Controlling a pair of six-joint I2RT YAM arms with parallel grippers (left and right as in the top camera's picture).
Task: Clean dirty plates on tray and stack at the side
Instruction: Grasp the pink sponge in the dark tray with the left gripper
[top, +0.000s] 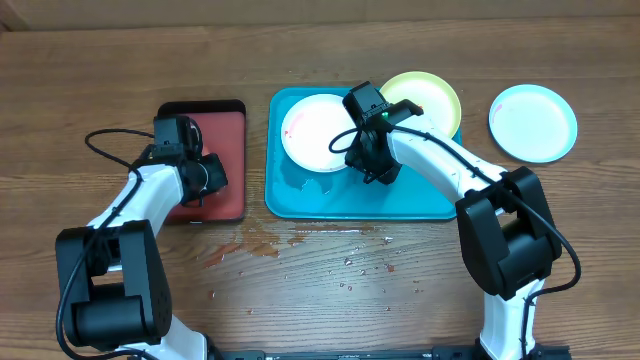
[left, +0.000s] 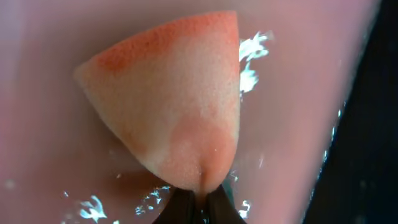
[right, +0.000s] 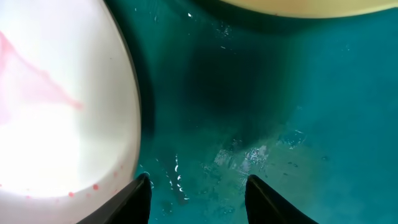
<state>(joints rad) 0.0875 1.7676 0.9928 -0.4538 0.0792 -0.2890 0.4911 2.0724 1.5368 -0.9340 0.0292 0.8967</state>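
Note:
On the teal tray (top: 310, 205) a white plate (top: 315, 132) with faint red smears lies at the left, and a yellow-green plate (top: 430, 98) lies at the back right. To the right of the tray, a light blue plate (top: 533, 122) rests on the table. My right gripper (top: 362, 150) hangs open over the wet tray floor (right: 261, 112), its left fingertip at the white plate's rim (right: 93, 124); the yellow-green plate (right: 298, 6) lies ahead. Over at the left, my left gripper (left: 200, 198) is shut on a peach sponge (left: 180, 106) stained orange-red.
The sponge lies on a small black-rimmed red tray (top: 225, 170), wet with droplets, left of the teal tray. Red sauce smears (top: 260, 245) and small drops mark the wooden table in front of both trays. A black cable (top: 105, 140) loops behind the left arm.

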